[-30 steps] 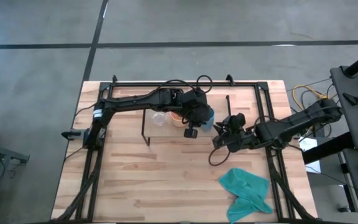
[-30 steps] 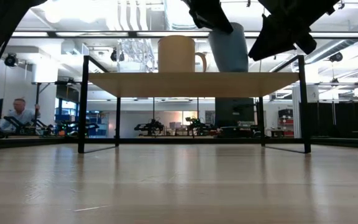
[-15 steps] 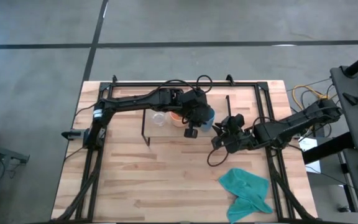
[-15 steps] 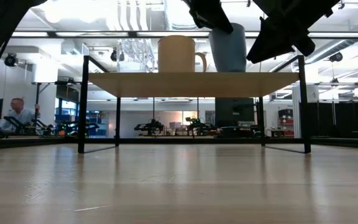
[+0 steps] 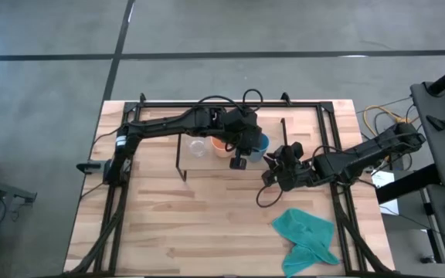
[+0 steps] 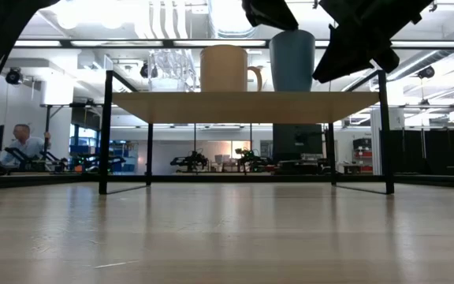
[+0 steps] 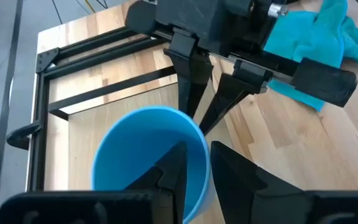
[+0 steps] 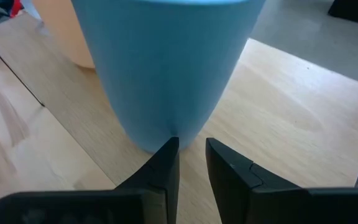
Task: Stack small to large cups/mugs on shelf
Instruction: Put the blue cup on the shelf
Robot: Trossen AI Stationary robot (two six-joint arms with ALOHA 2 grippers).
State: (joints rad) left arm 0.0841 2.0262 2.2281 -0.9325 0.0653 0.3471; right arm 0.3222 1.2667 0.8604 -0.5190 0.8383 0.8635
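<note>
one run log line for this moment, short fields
blue cup: upright on shelf beside orange mug | left gripper: fingers astride its rim | right gripper: near cup base

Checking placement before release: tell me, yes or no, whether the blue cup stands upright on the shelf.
Yes, the blue cup stands upright on the shelf beside the orange mug.

Three cups stand in a row on one shelf (image 6: 243,96) in the upper middle of the low view: one clear glass cup (image 6: 170,71) at the left, hard to make out against the ceiling lights, one orange mug (image 6: 225,69) in the centre, and one blue cup (image 6: 292,61) at the right. One teal cloth (image 5: 307,241) lies at the lower right of the high view. Two arms reach in, with one gripper each.
</note>
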